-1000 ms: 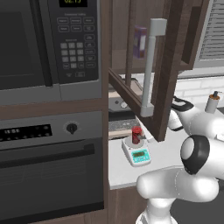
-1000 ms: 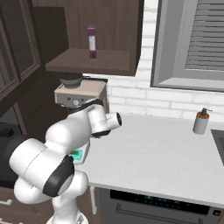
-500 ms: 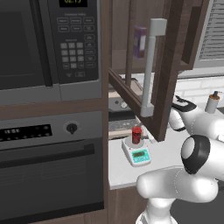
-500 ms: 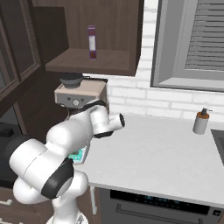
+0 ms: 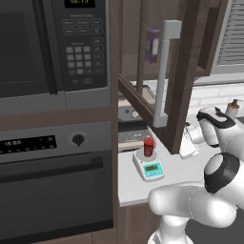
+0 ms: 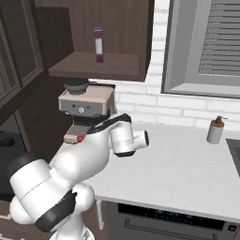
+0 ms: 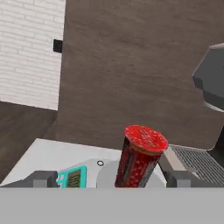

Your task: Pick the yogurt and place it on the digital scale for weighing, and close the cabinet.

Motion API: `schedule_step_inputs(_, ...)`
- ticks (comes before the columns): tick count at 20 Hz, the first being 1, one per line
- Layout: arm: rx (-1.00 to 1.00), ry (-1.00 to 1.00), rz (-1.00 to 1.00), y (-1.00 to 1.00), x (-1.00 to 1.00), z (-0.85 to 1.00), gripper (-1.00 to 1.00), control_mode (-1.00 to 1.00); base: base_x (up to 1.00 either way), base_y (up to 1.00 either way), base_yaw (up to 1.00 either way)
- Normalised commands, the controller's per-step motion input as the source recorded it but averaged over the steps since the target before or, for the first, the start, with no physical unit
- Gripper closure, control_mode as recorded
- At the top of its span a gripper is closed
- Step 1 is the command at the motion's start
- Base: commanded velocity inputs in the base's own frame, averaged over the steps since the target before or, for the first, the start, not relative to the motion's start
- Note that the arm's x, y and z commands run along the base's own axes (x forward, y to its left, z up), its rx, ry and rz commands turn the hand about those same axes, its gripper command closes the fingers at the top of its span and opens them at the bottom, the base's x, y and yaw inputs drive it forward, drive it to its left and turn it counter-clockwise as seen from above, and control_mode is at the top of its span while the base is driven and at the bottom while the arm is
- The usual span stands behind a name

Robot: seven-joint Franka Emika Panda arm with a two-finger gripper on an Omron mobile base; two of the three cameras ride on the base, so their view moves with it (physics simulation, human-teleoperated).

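- Looking down the hand view, I see the yogurt (image 7: 141,157) standing upright on the round plate of the digital scale (image 7: 83,175), with the teal panel to its left.
- My gripper (image 7: 111,178) stands wide apart, drawn back from the cup, gripping nothing that I can see, so I judge the cup is already set down.
- First risk: those tips are already well clear of the cup, but if I bring the hand back in at a slant, a finger could clip it and tip it off the plate, which is not much wider than the cup.
- Second risk: the cabinet (image 5: 178,81) door hangs open over the counter, its long pale handle (image 5: 163,76) right above the scale. Swinging the arm up carelessly could strike the door edge, or a hard push could slam it.
- From the left base view I get the whole layout: cup on the scale near the counter edge, just below the open door, and the purple box (image 5: 152,45) inside the cabinet.
- From the right base view I see the coffee machine (image 6: 86,105) and the soap bottle (image 6: 215,131) well off to the side, while the arm's body hides the scale.
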Motion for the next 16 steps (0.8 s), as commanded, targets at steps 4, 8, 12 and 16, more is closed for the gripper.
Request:
schedule_step_inputs(4,0.0,-0.52,0.0,-0.18,-1.0,0.5,-1.0,-1.0,0.0,0.0,0.0)
schedule_step_inputs(8,0.0,-0.59,0.0,-0.08,-1.0,0.8,-1.0,-1.0,0.0,0.0,0.0)
schedule_step_inputs(12,0.0,-0.67,0.0,0.0,-1.0,0.91,-1.0,-1.0,0.0,0.0,0.0)
schedule_step_inputs(16,0.0,-0.61,0.0,0.09,-0.94,1.0,-1.0,-1.0,0.0,0.0,0.0)
